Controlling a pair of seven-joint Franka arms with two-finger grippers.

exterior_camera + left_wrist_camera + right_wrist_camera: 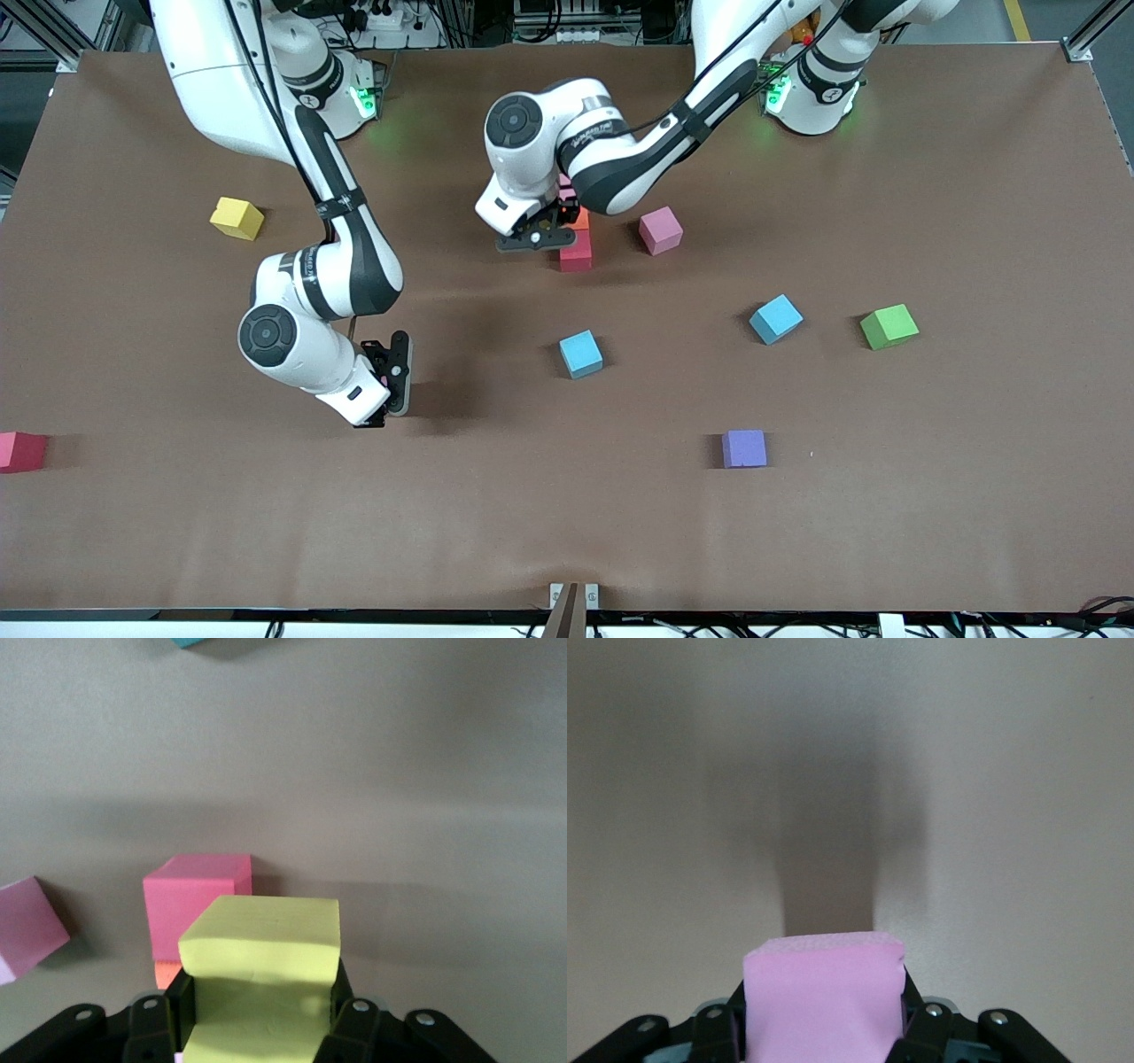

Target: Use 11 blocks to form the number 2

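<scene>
My left gripper (536,237) (261,988) is shut on a yellow-green block (261,943) and hangs just beside a red block (576,252) (197,904) that touches an orange block (579,218) (166,973). A pink block (660,230) (27,926) lies close by. My right gripper (397,377) (824,992) is shut on a pink block (824,992) over bare table. Loose on the table are a yellow block (236,217), two light blue blocks (580,353) (776,318), a purple block (744,448) and a red-pink block (19,450).
A green cube (889,325) sits toward the left arm's end, beside one light blue block. The brown table (974,177) has its front edge near a small bracket (573,598). The red-pink block lies at the table's edge on the right arm's end.
</scene>
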